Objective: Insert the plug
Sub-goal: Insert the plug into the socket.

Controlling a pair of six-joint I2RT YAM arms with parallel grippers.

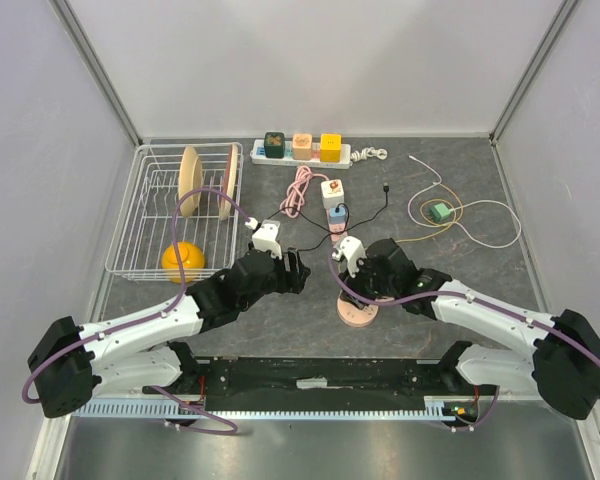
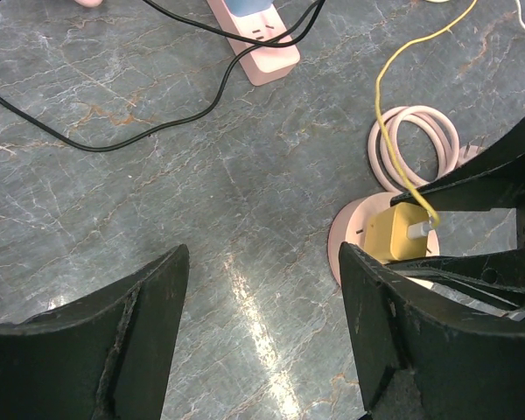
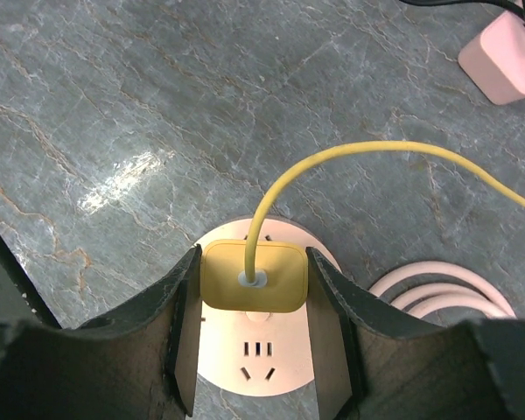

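Yellow plug upright on pink socket, cable end up

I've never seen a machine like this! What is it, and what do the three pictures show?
These are two robot arms with pincer hands called grippers. One picture looks down from above; the other two come from little cameras on each wrist. The right gripper pinches a yellow plug over a round pink socket. The left gripper is open and holds nothing. On the grey table there are also a wire rack with plates, a white power strip and loose cables.
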